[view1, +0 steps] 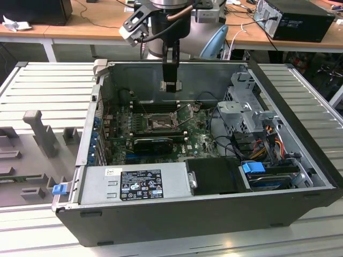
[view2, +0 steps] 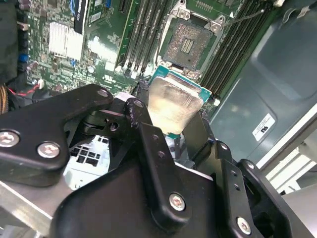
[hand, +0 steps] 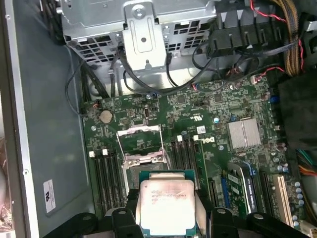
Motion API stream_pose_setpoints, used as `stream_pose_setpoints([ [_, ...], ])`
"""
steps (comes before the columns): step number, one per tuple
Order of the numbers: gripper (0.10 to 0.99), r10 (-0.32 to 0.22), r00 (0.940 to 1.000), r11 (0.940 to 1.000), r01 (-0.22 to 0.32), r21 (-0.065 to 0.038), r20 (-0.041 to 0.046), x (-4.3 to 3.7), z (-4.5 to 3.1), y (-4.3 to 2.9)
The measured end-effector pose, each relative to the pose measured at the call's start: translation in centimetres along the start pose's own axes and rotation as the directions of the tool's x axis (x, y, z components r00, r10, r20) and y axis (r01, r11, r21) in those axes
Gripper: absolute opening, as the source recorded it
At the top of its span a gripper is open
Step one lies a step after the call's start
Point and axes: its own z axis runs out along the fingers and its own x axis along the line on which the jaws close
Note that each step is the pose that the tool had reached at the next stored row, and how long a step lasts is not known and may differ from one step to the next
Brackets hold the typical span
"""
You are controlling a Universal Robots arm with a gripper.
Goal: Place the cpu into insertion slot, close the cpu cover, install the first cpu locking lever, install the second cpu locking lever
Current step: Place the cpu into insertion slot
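- One gripper (view1: pixel 170 80) hangs over the open computer case (view1: pixel 300 176), clamped on the cpu (hand: pixel 166 203).
- Two black fingers (view2: pixel 148 144) press the chip's opposite edges, so the jaws stand mostly open, as wide as the chip itself.
- The cpu sits at the fingertips with its dull silver top and green edge showing in both wrist views, held clear of the board.
- The insertion slot (view2: pixel 189 43) lies below the gripper on the green motherboard (hand: pixel 198 104), well apart from the chip, and its dark contact field is uncovered inside silvery edging.
- Rows of black memory slots (view2: pixel 143 29) run along both sides of the socket, under the hand.
- A finned silver heatsink (hand: pixel 243 134) sits on the board farther from the gripper than the socket.
- The metal drive cage (hand: pixel 143 20), with its bundle of black cables, stands beyond the socket.
- The power supply (view1: pixel 134 182) fills the case's near side in the exterior view, well away from the hand.
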Motion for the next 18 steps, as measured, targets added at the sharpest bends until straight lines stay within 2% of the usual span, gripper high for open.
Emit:
stream_pose_setpoints([
  [7,0.525,0.087,0.9962,0.9962,-0.087,-0.002,0.0077,0.0,0.07,-0.01],
  [13,0.525,0.158,0.9874,0.9875,-0.157,-0.004,0.0139,0.0,0.13,-0.01],
  [18,0.525,0.201,0.9794,0.9795,-0.201,-0.006,0.0178,-0.01,0.58,-0.06],
])
